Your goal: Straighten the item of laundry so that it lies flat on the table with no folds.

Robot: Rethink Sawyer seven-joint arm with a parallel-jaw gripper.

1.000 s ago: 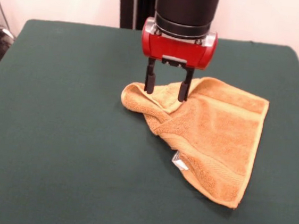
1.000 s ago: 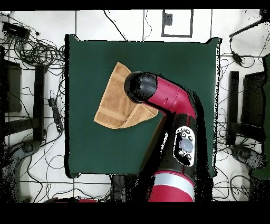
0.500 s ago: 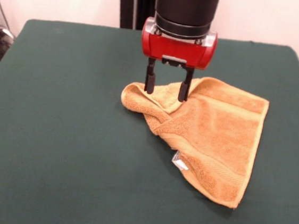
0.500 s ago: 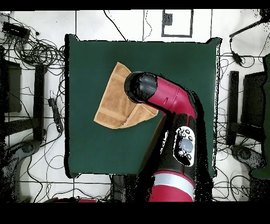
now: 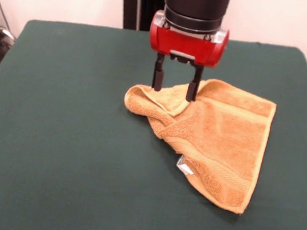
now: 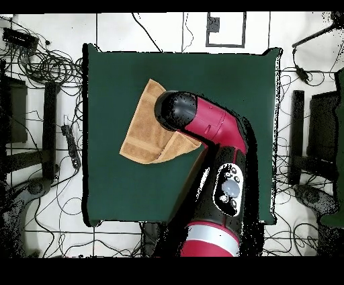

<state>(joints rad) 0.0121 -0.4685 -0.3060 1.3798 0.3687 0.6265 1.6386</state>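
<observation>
Gripper (image 5: 175,90) released, fingers spread over towel (image 5: 216,141) folded left corner, frame centre. Towel rumpled left, flat right; table (image 5: 57,138) bare lower left.

**Arm upright, gripper pointing down, jaws apart**

The red and black arm (image 6: 215,144) descends vertically in the front view. Its gripper (image 5: 175,87) points straight down, two dark fingers (image 5: 158,78) parallel with a clear gap between them, nothing held between the tips.
</observation>
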